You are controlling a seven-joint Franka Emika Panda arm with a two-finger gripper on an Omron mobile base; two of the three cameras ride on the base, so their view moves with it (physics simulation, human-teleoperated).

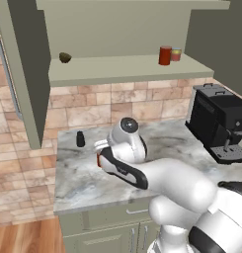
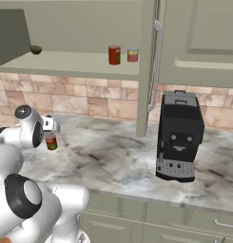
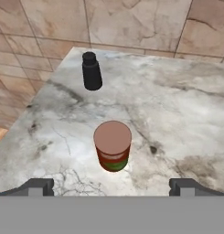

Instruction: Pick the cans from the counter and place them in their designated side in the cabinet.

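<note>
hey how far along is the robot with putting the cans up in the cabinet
Roughly halfway, it seems. Done: a plain red can stands on the cabinet shelf beside a shorter can. In hand: nothing yet; the gripper is open, fingers apart, above the labelled can on the counter. Left: grasping it and shelving it.

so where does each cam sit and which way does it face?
Left base view: behind the arm on its left, facing forward and down over the counter to the open cabinet; the arm's white links rise from lower right.
Right base view: behind on its right, same counter, coffee machine close; arm at lower left.
Hand view: on the hand, looking down past the open pincer at the labelled can and black bottle.
Both base views share the two cans on the shelf.
</note>
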